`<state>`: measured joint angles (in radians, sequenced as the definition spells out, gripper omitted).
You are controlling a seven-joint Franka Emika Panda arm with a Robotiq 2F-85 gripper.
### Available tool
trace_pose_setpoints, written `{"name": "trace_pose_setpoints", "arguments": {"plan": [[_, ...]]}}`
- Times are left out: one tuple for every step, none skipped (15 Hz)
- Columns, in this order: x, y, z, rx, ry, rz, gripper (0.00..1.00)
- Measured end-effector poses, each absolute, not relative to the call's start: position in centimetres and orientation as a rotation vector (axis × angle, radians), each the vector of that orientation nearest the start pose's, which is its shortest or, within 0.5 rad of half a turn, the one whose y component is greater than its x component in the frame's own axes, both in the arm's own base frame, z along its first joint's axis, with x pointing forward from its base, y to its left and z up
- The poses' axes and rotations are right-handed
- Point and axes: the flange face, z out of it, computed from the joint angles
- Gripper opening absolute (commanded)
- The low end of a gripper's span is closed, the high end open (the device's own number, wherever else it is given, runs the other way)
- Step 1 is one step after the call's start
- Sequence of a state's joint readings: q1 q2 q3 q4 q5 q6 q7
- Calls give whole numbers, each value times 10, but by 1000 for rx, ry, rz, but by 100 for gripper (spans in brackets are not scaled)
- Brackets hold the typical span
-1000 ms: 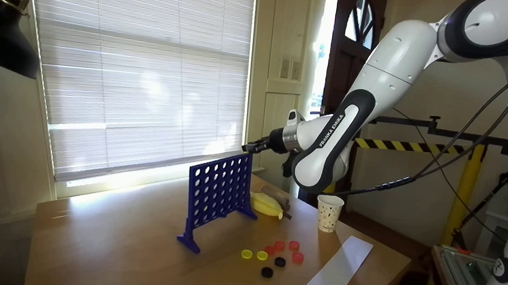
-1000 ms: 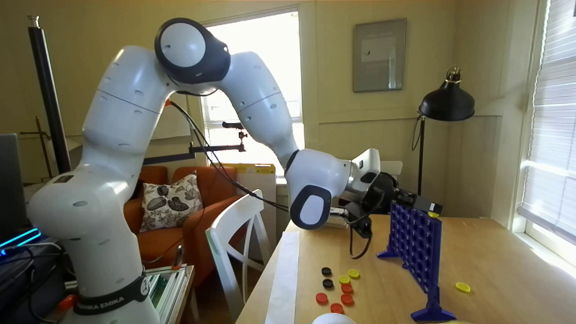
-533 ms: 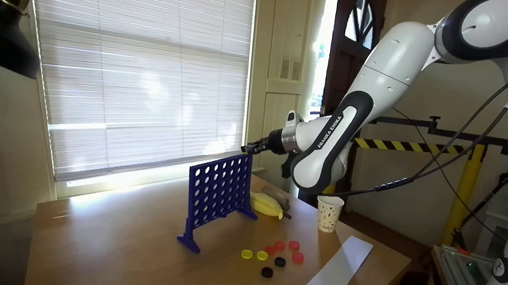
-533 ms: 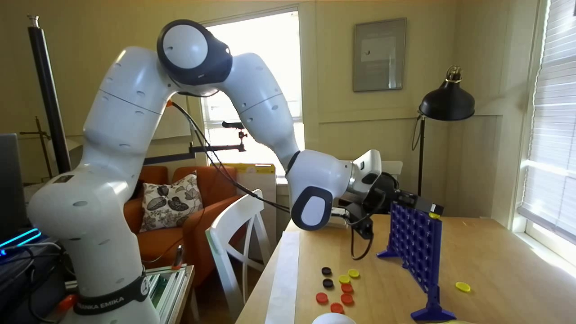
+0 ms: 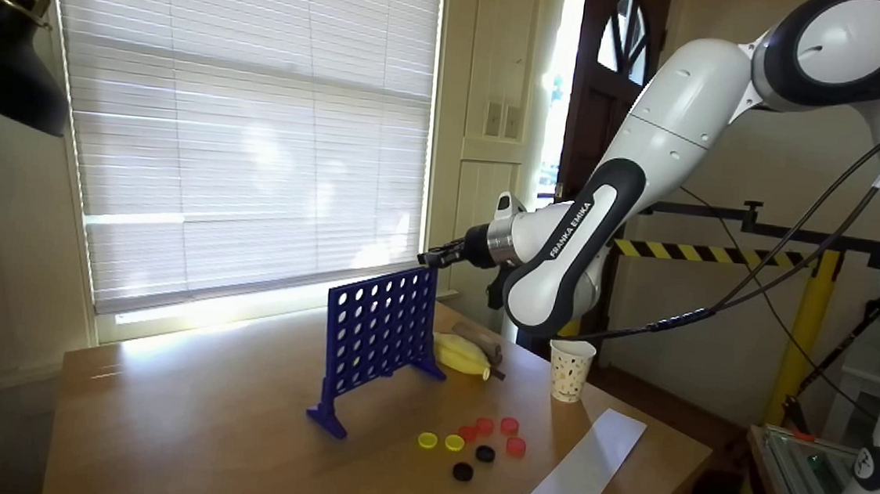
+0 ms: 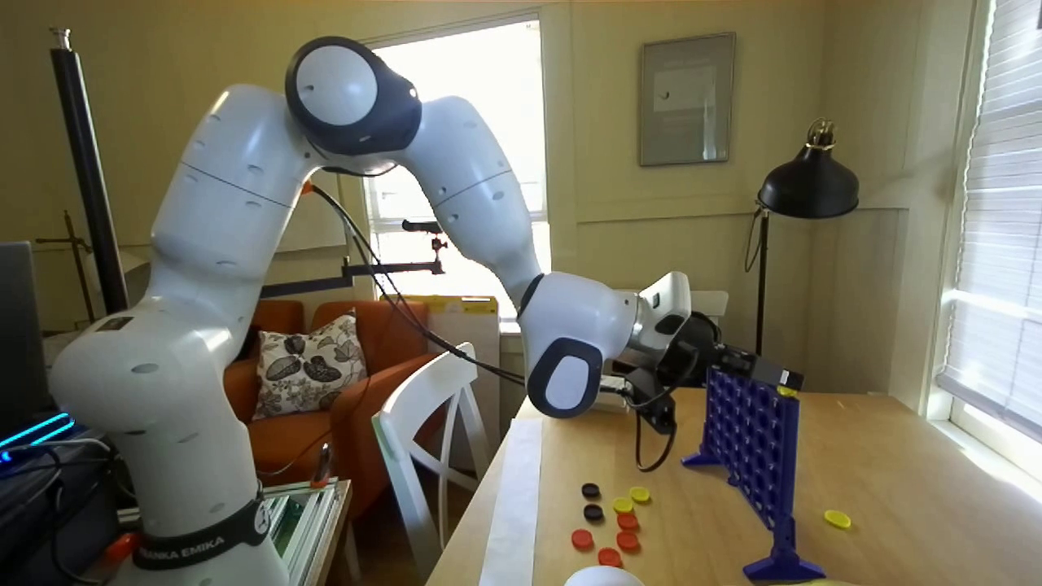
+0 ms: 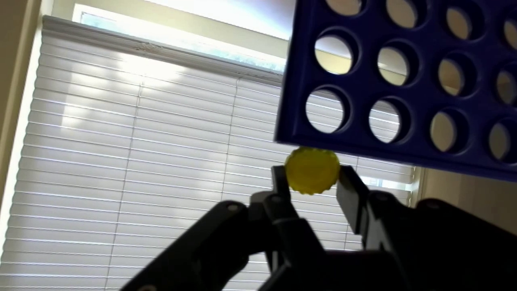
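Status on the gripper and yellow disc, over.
Black gripper: shut on yellow round plastic disc. Disc: by top corner of blue plastic grid rack, contact unclear. Possible obstruction: rack's edge.

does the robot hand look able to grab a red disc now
Probably not: the hand is closed on a yellow disc near the top of the blue rack; the red discs lie below.

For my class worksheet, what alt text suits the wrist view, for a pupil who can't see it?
A black gripper pinches a ridged yellow disc by its rim, close to one corner of a perforated dark blue board; whether disc and board touch is unclear. White window blinds fill much of the background.
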<state>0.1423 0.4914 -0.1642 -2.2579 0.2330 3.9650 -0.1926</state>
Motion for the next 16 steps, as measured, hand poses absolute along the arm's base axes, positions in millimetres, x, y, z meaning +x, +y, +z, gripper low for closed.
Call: {"name": "trace_pose_setpoints", "arguments": {"plan": [[572, -36, 299, -2768, 46, -1914, 10], [572, -36, 299, -2770, 41, -1915, 10], [572, -36, 298, -2773, 34, -1916, 10], [572, -36, 297, -2777, 29, -1915, 10], [572, -36, 296, -2781, 24, -1913, 10], [572, -36, 295, -2780, 21, -1918, 10], [572, -36, 295, -2778, 19, -1923, 10], [571, -36, 294, -2776, 17, -1930, 10], [571, -36, 293, -2773, 16, -1936, 10], [570, -36, 293, -2771, 15, -1943, 10], [570, -36, 292, -2769, 15, -1947, 10], [570, -36, 292, -2768, 14, -1949, 10], [570, -36, 292, -2769, 12, -1950, 10], [570, -36, 292, -2769, 11, -1950, 25], [570, -36, 292, -2769, 10, -1951, 60], [570, -36, 292, -2769, 9, -1951, 61]]}}
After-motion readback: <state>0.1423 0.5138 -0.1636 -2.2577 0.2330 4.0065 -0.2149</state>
